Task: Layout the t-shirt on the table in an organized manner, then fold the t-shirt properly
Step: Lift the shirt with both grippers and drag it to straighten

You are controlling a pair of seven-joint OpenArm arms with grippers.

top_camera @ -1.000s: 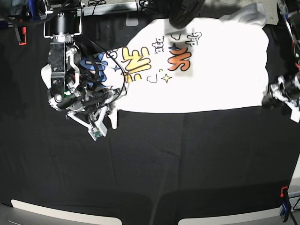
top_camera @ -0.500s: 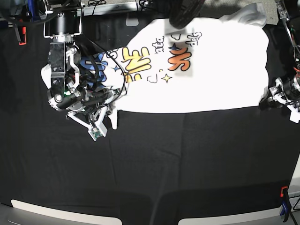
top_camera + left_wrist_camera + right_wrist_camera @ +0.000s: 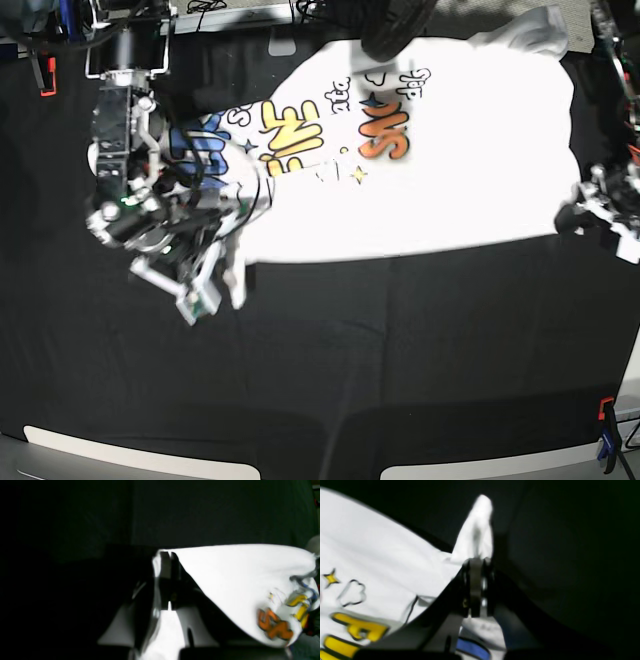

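Two arms are working one garment. Covering everything is the table, black-draped, carrying the t-shirt print-up toward twelve o'clock. At nine o'clock the right gripper is pinching a white sleeve tip, jaws clamped together on it; at three o'clock the left gripper is biting the hem corner, likewise clamped. Holding opposite ends probably lets them stretch the cloth flat. No containers are showing anywhere.
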